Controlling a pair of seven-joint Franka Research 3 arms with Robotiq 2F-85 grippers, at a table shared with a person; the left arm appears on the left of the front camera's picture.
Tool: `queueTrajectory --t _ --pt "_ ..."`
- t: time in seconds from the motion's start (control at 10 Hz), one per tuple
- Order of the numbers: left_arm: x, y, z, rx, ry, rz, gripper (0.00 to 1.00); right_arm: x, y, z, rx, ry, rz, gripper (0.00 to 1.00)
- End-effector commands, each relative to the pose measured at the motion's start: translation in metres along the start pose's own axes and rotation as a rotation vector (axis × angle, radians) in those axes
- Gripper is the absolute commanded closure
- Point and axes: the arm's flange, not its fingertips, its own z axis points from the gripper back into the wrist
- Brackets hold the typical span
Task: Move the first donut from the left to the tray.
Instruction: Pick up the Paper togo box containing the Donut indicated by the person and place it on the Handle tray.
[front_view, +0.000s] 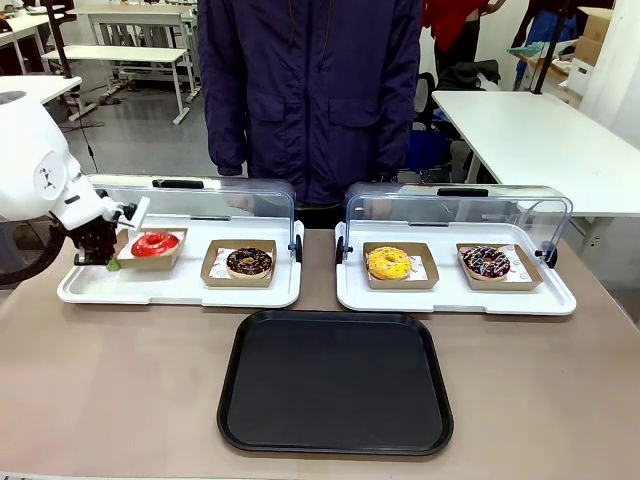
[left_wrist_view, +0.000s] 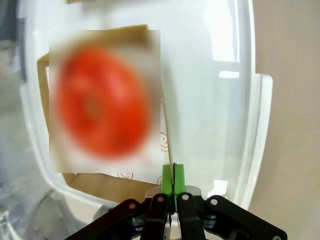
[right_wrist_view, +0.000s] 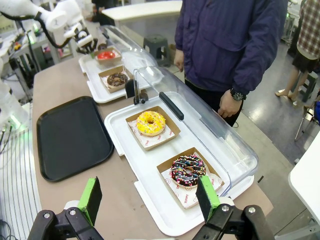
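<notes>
Red-glazed ring donut (front_view: 154, 243) sits in its brown cardboard tray (front_view: 172, 255) just above the white display tray (front_view: 180, 288). My left gripper (left_wrist_view: 173, 176) is pinched shut on the cardboard edge; I judge a thin grip may slip before reaching the black plastic tray (front_view: 335, 380).

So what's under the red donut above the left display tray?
The red donut sits in a shallow brown cardboard tray, whose edge the left gripper pinches. Whatever lines the tray directly beneath the donut is covered.
</notes>
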Motion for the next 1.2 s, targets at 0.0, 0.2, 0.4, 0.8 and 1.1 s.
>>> queueTrajectory --t 0.0,0.2,0.4,0.8,1.1 --pt "0.013 -0.019 0.033 0.078 -0.043 0.019 0.99 0.002 -0.002 -0.001 -0.003 -0.030 0.027 0.00" --pt "0.040 -0.031 0.061 0.104 -0.050 -0.003 0.99 0.002 -0.002 -0.001 -0.003 -0.030 0.027 0.00" --pt "0.092 -0.060 0.086 0.073 -0.089 -0.033 0.99 0.002 -0.002 -0.001 -0.003 -0.030 0.027 0.00" --pt "0.195 -0.143 0.094 0.000 -0.078 -0.132 0.99 0.002 -0.002 -0.001 -0.003 -0.030 0.027 0.00" --pt "0.235 -0.196 0.093 0.017 -0.066 -0.160 0.99 0.002 -0.002 -0.001 -0.003 -0.030 0.027 0.00"
